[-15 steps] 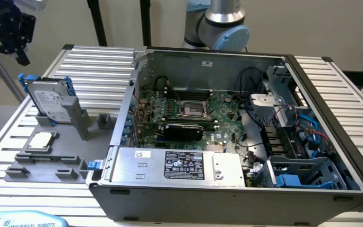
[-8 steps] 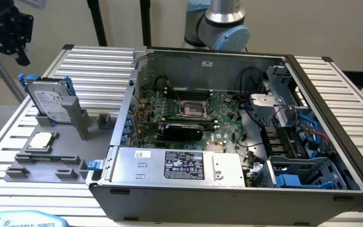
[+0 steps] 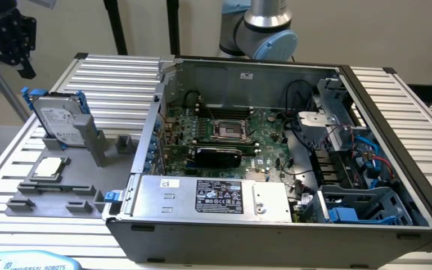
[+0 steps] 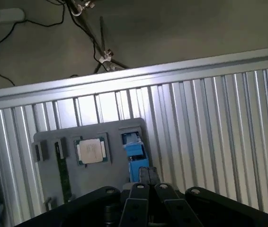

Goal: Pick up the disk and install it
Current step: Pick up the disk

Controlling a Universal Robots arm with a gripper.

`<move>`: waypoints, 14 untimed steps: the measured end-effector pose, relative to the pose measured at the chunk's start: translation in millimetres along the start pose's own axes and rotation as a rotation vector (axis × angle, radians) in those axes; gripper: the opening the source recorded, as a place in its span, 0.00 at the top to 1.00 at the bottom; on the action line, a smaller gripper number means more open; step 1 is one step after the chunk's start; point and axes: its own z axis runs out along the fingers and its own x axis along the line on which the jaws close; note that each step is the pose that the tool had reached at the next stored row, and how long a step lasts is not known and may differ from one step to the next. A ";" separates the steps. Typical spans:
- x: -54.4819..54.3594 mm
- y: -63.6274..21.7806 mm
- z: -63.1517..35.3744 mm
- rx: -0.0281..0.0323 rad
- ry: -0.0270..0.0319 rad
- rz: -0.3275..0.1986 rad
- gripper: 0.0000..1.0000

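Externally, the black two-finger gripper (image 4: 148,171) of the arm was positioned high at the exterior view's left, clear of the work table. Its fingers were closed fully against each other and nothing was held between them. The disk (image 3: 57,119), a flat rectangular silver-grey metal hard drive with a white printed label framed by a bright blue plastic carrier, stood on edge in the grey plastic fixture plate (image 3: 58,197). It leaned slightly, with a grey upright post (image 3: 87,138) just beside it. The disk was apart from the gripper, which hung above it and further toward the exterior view's left. In the wrist view, the blue carrier appeared just beyond the closed fingertips. A small square silver processor chip (image 3: 49,167) lay flat in a recess of the same fixture plate, near the disk. The fixture plate rested on a ribbed aluminium table (image 3: 118,73). To the exterior view's right of the fixture plate, an open dark grey computer case (image 3: 276,242) lay on its side on the table. It exposed a green motherboard (image 3: 269,132), a silver power supply box with a black label (image 3: 216,197), and a blue-grey drive cage (image 3: 359,205). The disk was located outside the case.
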 end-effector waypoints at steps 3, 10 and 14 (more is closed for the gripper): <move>0.0 0.0 0.4 0.0007 0.0013 -0.054 0.89; 0.4 -0.1 2.1 0.0086 0.0032 -0.162 0.89; 2.5 -2.0 4.4 0.0088 0.0037 -0.186 0.89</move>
